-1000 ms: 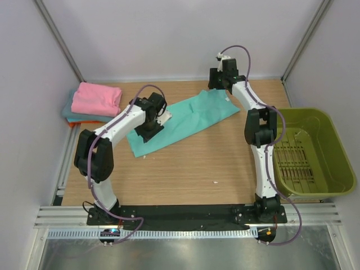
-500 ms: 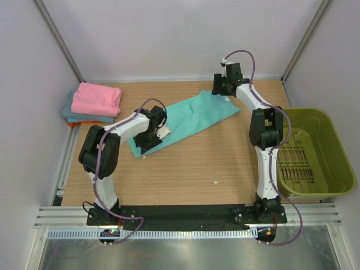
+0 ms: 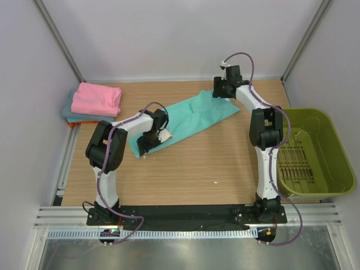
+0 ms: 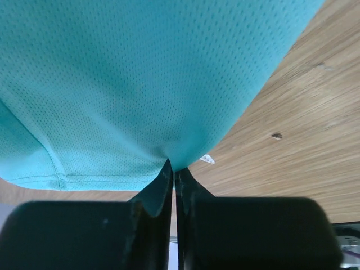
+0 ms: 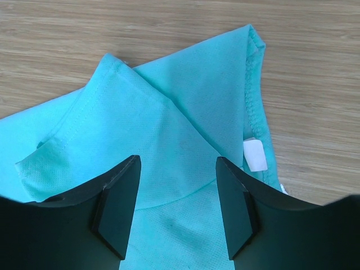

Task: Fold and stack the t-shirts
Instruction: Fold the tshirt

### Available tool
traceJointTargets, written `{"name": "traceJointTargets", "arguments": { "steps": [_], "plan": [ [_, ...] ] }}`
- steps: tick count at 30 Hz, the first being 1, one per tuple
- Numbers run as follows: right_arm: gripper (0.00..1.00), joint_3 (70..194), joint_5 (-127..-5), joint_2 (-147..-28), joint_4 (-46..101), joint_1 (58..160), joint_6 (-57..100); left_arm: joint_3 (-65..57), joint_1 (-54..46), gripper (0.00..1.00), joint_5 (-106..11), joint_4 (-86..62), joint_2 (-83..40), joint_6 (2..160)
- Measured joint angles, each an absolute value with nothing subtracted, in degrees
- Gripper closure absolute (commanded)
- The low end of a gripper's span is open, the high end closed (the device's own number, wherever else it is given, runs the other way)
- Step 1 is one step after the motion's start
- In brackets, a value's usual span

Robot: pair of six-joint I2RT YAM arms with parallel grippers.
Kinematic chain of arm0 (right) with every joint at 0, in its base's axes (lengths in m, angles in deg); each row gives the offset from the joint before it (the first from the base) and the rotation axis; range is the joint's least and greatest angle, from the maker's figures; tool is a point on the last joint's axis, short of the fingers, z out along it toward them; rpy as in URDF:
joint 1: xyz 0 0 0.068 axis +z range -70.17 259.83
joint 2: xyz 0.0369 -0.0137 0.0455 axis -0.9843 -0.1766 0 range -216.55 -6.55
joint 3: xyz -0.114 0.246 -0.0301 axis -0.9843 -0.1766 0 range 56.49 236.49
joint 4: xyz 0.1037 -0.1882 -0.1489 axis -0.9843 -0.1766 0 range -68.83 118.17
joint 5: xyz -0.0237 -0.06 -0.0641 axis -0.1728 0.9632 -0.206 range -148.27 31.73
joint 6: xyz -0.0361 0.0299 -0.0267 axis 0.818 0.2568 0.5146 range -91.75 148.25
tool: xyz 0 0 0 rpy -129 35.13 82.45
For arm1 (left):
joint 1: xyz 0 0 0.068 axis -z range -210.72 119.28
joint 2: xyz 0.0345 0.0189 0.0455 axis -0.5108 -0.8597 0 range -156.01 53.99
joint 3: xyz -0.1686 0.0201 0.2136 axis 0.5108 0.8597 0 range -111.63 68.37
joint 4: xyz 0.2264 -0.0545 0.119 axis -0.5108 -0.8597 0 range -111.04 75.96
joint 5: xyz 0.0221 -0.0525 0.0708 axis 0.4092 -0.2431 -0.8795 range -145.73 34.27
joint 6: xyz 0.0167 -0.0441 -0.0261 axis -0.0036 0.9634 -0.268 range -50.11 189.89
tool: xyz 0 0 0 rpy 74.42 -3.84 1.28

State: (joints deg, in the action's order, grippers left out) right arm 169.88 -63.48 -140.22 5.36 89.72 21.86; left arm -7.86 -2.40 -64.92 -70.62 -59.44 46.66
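My left gripper (image 4: 173, 166) pinches the near edge of the teal-green mesh t-shirt (image 3: 197, 114) lying across the wooden table (image 3: 214, 163). My right gripper (image 5: 175, 164) hangs spread over its far corner. Light, floppy cloth, I judge: I'd grip stitched hems.

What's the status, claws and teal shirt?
Left claw shut on teal t-shirt edge. Right claw open over its collar end. Folded pink stack apart, far left.

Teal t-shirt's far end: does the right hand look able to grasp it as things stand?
Probably yes. The right hand is open right above that end of the teal t-shirt, with nothing between them. The left hand is shut on the near end, well clear.
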Motion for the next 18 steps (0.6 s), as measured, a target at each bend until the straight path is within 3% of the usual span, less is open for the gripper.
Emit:
{"name": "traceJointTargets", "arguments": {
  "steps": [10,18],
  "plan": [
    [0.38,170.31,-63.35,-143.25,4.88,89.74,22.06,-8.47,-1.29,1.0,-59.24,-74.1,-59.41,46.77],
    [0.38,176.87,-63.77,-148.65,5.52,90.48,22.23,-10.68,5.82,1.0,-54.56,-78.2,-59.41,46.91]
  ]
}}
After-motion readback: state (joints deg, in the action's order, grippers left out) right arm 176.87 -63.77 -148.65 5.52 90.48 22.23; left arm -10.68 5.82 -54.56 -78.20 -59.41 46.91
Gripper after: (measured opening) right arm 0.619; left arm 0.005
